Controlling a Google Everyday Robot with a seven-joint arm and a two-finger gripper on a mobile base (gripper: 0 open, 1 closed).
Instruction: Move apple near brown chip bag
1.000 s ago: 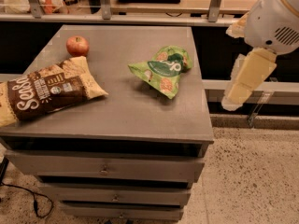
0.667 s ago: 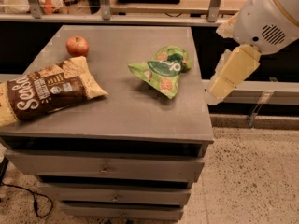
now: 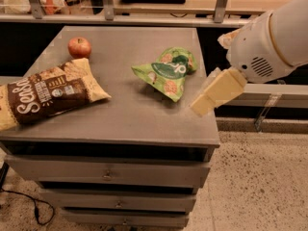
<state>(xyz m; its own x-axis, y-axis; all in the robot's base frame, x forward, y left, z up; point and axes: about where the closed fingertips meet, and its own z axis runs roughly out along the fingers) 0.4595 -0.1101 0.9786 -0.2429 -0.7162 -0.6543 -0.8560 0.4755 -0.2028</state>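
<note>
With the apple (image 3: 79, 47) at the bench's (image 3: 134, 124) eleven o'clock, near the brown chip bag (image 3: 48, 93), I judged my gripper (image 3: 206, 101), at four o'clock, wide open, needed to cross high over the green bag (image 3: 166, 71).

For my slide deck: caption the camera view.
Gripper at the cabinet's right edge beside the green bag; apple sits behind the brown chip bag.
</note>
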